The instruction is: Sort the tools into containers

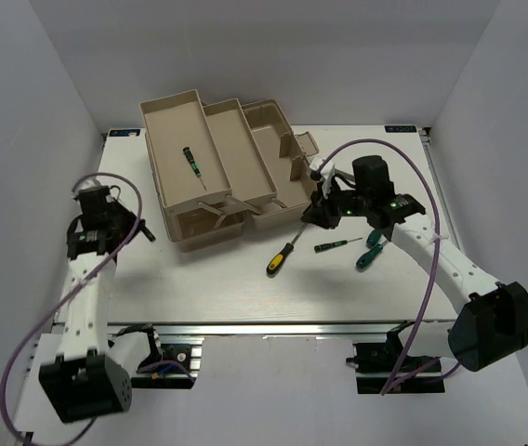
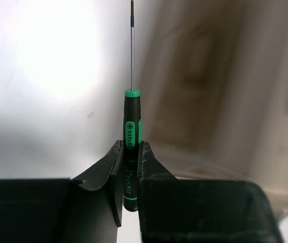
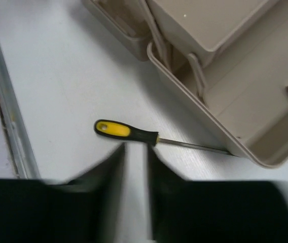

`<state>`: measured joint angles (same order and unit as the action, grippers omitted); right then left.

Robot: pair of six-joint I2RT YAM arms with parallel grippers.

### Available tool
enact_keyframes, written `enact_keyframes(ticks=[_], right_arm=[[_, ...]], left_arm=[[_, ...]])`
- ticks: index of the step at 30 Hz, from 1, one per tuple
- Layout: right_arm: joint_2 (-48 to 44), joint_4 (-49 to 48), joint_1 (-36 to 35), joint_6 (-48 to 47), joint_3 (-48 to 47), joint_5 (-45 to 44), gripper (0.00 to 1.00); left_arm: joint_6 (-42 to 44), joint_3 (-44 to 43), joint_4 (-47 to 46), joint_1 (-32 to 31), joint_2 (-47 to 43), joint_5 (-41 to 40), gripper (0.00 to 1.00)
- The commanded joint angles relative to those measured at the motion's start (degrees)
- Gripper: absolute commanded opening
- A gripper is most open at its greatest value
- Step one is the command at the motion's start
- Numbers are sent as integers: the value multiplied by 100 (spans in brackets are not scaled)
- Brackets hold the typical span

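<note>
With our left gripper (image 2: 131,147) clamped on a green-and-black precision screwdriver (image 2: 132,114) and right gripper (image 3: 135,149) part-open, empty, we should carry it to the toolbox tray (image 1: 166,125) at two o'clock.

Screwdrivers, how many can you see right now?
6. A small green one lies in the toolbox tray; a yellow-handled one, a slim green one and two thicker green ones lie on the table; the left jaws hold a sixth one. More may be hidden.
</note>
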<state>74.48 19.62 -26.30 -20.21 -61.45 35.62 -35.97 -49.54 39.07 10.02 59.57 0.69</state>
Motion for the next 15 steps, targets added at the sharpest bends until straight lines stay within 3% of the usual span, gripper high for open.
enact_keyframes(ticks=[1,3,6,8,9,13,15], right_arm=[[-179,16,300,-71,54,147,14],[-205,25,406,-176,107,130,7],[-232,25,565,-273,177,68,12],[-206,25,626,-317,177,25,27],[-188,16,670,-291,169,-54,41],[-65,50,706,-194,160,-536,71],[198,383,706,-579,90,-713,77]], left_arm=[[-209,-757,223,9,-788,28,0],[-227,-1206,259,9,-920,80,0],[-200,-1715,14,9,-834,536,0],[-261,-1857,-573,0,-570,1253,0],[-366,-1988,-985,-44,-247,1685,0],[-307,-2586,-1489,-691,562,1716,0],[-210,-2867,-1481,-957,1151,1541,0]])
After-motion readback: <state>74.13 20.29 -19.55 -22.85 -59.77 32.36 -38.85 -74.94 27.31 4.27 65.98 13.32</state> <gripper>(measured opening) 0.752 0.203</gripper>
